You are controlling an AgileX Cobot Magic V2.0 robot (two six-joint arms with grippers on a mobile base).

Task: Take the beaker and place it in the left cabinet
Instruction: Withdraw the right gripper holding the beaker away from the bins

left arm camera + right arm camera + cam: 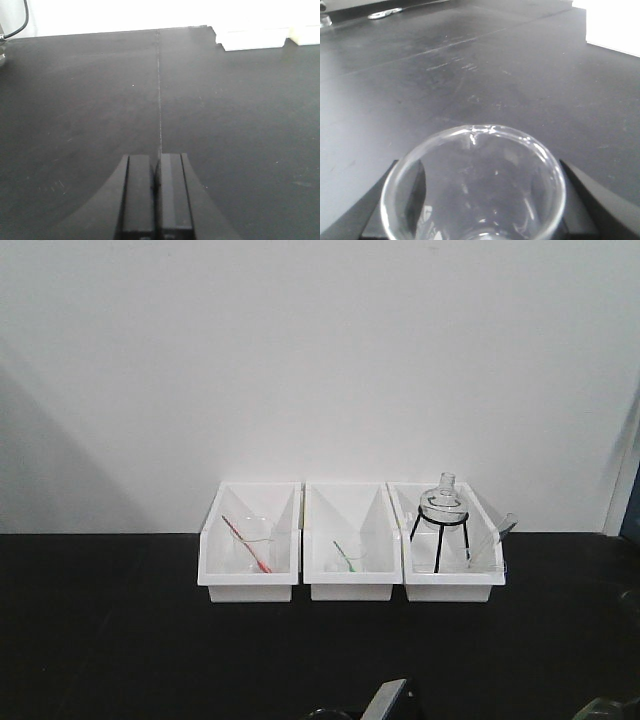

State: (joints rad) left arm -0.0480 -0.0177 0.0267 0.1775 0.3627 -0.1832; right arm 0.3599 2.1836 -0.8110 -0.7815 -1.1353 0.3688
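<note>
Over the black table (470, 75), gripping the beaker (472, 190) in the right claw (495, 200); left claw (156, 192) shut, empty. Picked up already; yet to go into the left cabinet, nowhere in sight.

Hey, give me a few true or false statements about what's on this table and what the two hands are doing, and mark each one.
1. Three white bins stand in a row on the black table. True.
2. The round flask stands in the middle bin. False: it is in the right bin.
3. The left hand is shut and holds nothing. True.
4. The right hand is empty. False: a clear glass beaker sits between its fingers.
5. The red rod lies in the right bin. False: it is in the left bin.
</note>
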